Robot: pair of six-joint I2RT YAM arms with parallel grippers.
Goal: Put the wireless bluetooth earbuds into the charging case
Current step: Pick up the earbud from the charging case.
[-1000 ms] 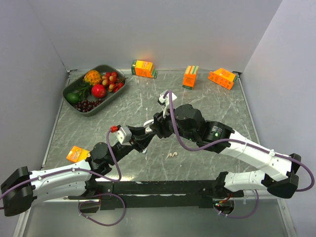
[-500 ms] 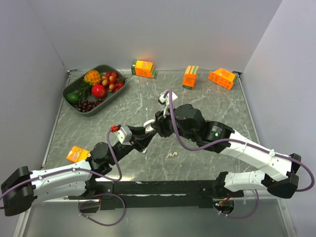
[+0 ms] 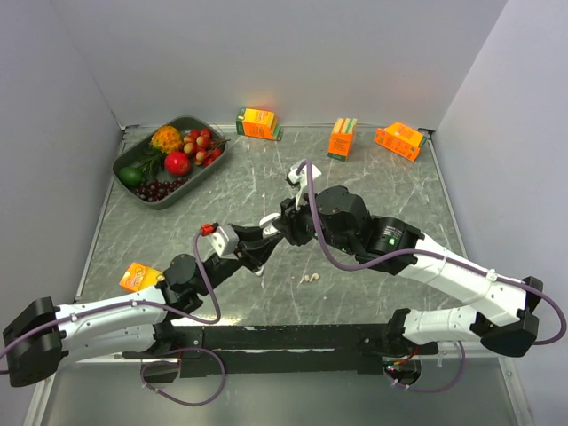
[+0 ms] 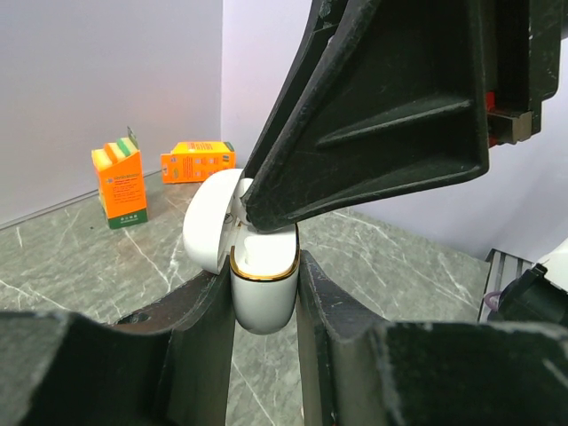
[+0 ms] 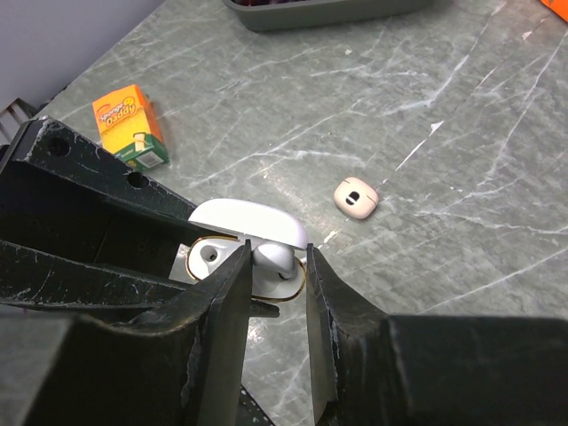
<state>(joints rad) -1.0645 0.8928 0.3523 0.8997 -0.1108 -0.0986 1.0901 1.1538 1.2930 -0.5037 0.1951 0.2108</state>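
Note:
The white charging case [image 4: 264,293] with a gold rim is clamped upright, above the table, in my left gripper [image 4: 264,266], with its lid [image 5: 248,222] hinged open. My right gripper [image 5: 279,251] reaches down from above, its black finger [image 4: 382,115] filling the left wrist view. Its jaws are shut on a white earbud [image 5: 273,257] sitting at the case's right-hand socket. The other socket [image 5: 210,255] shows empty. A pale-beige earbud [image 5: 357,197] lies on the table just past the case, and small pale earbud pieces [image 3: 309,278] lie in front of the two grippers [image 3: 273,231].
A dark tray of fruit [image 3: 127,158] stands at the back left. Orange sponge cartons sit along the back wall [image 3: 258,123] [image 3: 342,138] [image 3: 398,140], and one carton [image 3: 139,276] lies by the left arm. The table is grey marble.
The right gripper's jaws have narrowed around the earbud at the case. Both arms have shifted only slightly.

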